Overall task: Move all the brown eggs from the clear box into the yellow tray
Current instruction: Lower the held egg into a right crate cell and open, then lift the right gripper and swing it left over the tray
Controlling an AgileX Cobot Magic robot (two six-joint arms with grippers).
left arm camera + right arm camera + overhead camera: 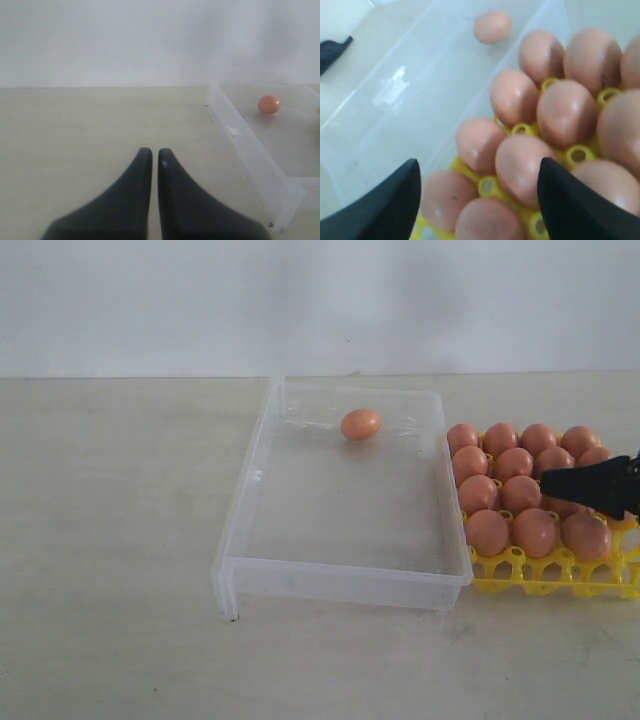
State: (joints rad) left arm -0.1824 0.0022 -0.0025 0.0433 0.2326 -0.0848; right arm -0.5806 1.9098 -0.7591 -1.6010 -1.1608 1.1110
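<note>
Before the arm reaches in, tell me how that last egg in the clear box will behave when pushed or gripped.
The brown egg lies loose on its side on the smooth floor of the clear box, so a push would probably roll it. Its rounded, smooth shell looks slippery; an off-centre squeeze may squirt it away.

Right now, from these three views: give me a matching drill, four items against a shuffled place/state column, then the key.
Column A
1. lone brown egg
2. left gripper
3. right gripper
4. yellow tray

Column B
a. open, hovering over the seated eggs
b. lying in the clear box, near its far wall in the exterior view
c. shut, above bare table, outside the box
d. right of the clear box in the exterior view, most visible cells filled

Pairs: 1-b, 2-c, 3-a, 4-d
</note>
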